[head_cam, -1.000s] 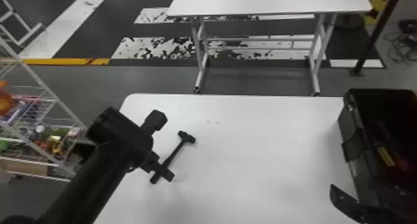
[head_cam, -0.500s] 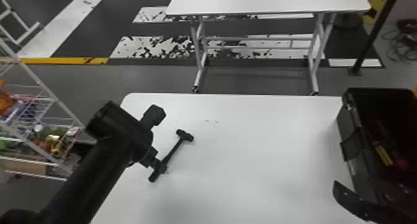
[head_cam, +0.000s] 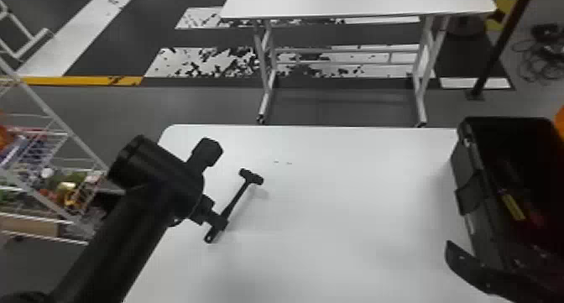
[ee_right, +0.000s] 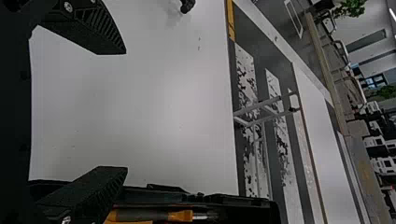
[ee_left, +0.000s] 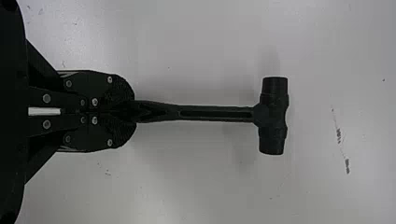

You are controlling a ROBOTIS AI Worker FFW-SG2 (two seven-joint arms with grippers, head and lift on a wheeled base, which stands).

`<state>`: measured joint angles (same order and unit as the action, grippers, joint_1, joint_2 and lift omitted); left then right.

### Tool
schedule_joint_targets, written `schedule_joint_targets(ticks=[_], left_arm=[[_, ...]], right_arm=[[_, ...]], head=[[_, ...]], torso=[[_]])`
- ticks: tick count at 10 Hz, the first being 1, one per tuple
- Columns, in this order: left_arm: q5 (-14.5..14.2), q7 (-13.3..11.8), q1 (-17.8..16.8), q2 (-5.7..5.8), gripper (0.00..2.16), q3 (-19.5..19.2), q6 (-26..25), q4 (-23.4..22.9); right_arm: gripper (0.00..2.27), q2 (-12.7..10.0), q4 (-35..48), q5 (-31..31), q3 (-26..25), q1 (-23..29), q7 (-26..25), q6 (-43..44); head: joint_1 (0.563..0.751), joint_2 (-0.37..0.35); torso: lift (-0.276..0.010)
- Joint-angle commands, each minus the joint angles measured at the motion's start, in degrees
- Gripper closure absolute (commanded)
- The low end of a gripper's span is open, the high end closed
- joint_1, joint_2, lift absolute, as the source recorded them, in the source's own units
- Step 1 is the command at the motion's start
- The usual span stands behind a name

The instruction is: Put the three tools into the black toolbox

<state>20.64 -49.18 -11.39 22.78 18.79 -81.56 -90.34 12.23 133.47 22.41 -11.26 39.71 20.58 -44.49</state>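
While your left gripper (head_cam: 218, 223) pinches the hammer (head_cam: 251, 176) by its handle at the left of the white table (head_cam: 344, 239), your right gripper (head_cam: 472, 267) has its fingers spread at the near right, by the black toolbox (head_cam: 466, 172). Inside the box you have an orange-handled tool (ee_right: 180, 215).

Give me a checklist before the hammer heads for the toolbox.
1. Left gripper shut on hammer handle: ok.
2. Hammer clear of table: cannot tell.
3. Toolbox open on top: ok.
4. Right gripper away from toolbox: not ok, one open finger overlaps its edge in the right wrist view.
5. Other two tools inside: cannot tell; an orange-and-black-handled tool is, a second is unclear.
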Motion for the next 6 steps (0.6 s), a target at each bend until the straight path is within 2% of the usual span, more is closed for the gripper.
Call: schedule_joint_targets(ticks=[1, 2, 3, 4, 6], left_arm=[[-2.4, 0.1, 2.9, -0.63, 2.14, -4.5, -0.5, -4.9], [-4.2, 0.6, 4.8, -1.69, 2.14, -8.2, -0.5, -7.4], [-7.4, 1.0, 6.3, -3.10, 2.14, -11.8, -0.5, -9.2], [-9.9, 1.0, 8.1, -5.20, 2.14, -14.8, -0.1, -11.3], [-13.1, 1.4, 12.1, -9.07, 2.14, -16.7, 1.3, -15.8]], right_arm=[[0.08, 0.0, -0.1, -0.1, 0.3, -0.2, 0.0, 0.1], [0.08, 0.1, -0.1, -0.1, 0.4, -0.4, 0.0, 0.1], [0.08, 0.0, -0.1, -0.1, 0.5, -0.8, 0.0, 0.1], [0.08, 0.1, -0.1, -0.1, 1.0, -1.1, 0.0, -0.6], [0.08, 0.1, 0.3, -0.3, 1.9, -2.4, 0.0, -2.9]], head=[[0.695, 0.145], [0.695, 0.136], [0.695, 0.130], [0.695, 0.119], [0.695, 0.071]], torso=[[-0.051], [-0.051], [-0.051], [-0.051], [-0.051]])
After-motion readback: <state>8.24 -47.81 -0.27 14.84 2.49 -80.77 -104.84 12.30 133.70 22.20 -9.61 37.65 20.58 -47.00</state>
